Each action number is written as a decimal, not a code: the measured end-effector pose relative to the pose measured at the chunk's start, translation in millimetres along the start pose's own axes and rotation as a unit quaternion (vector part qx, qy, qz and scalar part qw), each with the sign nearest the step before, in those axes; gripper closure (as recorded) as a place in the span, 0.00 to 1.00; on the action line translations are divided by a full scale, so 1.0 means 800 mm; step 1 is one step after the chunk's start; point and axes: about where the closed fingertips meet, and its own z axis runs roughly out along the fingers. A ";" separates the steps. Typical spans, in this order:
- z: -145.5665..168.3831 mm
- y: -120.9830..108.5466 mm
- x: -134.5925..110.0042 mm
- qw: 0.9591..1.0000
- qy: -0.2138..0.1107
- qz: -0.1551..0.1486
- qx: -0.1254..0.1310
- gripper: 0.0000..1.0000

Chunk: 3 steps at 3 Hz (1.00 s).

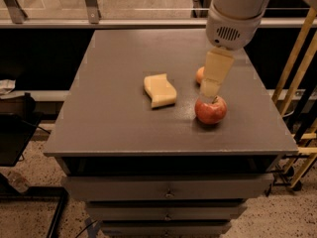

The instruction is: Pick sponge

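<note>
The pale yellow sponge (160,89) lies flat near the middle of the grey table (119,123), with wavy edges. My gripper (210,89) hangs from the white arm at the upper right. Its pale yellow fingers (215,73) point down, just above the red apple (211,110) and to the right of the sponge, apart from it. It holds nothing that I can see.
A small orange fruit (199,75) sits behind the gripper, partly hidden by it. The apple stands near the table's right front. Yellow rails (297,63) rise to the right of the table. Drawers (168,192) sit under the tabletop.
</note>
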 end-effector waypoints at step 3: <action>0.011 0.090 -0.086 0.987 -0.020 0.149 -0.052 0.00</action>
